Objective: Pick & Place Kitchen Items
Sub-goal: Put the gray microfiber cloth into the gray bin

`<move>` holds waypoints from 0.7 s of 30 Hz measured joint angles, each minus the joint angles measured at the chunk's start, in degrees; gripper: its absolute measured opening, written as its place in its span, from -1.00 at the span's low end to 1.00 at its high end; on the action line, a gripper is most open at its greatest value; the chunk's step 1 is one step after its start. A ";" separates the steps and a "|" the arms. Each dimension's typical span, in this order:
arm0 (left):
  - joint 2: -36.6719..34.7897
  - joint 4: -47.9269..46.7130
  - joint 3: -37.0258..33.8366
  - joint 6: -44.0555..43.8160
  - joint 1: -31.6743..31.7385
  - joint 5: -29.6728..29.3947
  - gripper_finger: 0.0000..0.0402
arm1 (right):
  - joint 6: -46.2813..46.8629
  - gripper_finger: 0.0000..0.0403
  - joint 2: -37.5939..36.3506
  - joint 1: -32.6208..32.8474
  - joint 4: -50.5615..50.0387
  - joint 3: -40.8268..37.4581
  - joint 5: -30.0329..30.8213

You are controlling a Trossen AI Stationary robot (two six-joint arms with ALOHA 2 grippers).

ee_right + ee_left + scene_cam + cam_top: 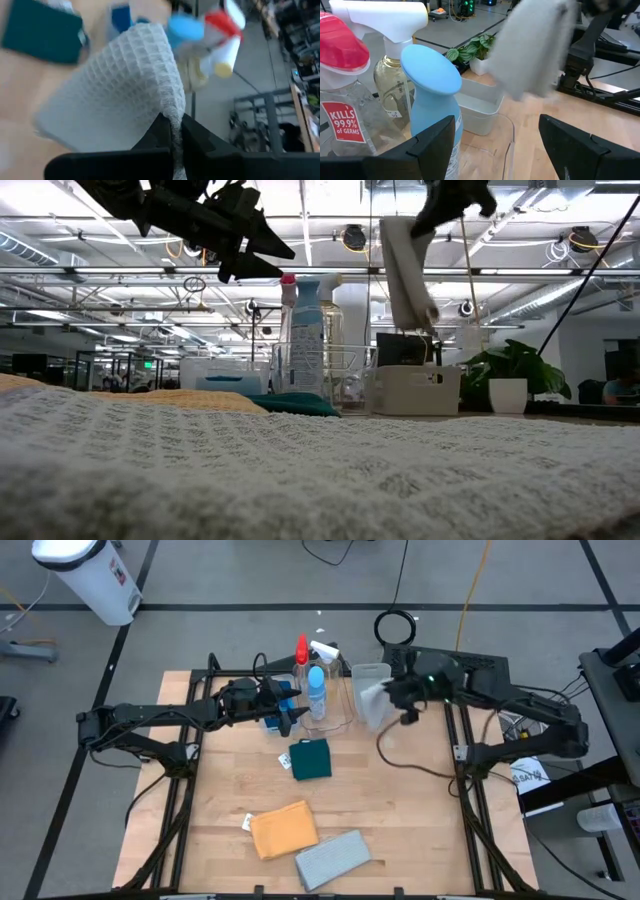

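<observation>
Grey cloth [372,705] pinched in right gripper [392,692] fingers, hanging over a light grey bin [368,671]; left gripper [290,708] fingers spread, empty, by spray bottles [315,690].

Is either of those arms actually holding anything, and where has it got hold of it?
Yes. The right gripper pinches a grey waffle cloth by one edge, so it hangs over the light grey bin. The left gripper is open near the blue-topped bottle, holding nothing.

red-topped spray bottle [342,115], "KILLS 99.9% OF GERMS"
</observation>
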 joint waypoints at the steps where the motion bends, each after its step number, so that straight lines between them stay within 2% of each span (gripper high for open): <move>1: 0.00 0.00 0.00 0.00 0.02 0.00 0.43 | -1.06 -1.00 0.84 -1.44 0.39 0.00 -0.01; 21: 0.00 0.02 0.00 -0.02 0.01 -0.01 0.43 | -9.82 -1.00 16.05 -21.46 12.45 -0.02 -0.22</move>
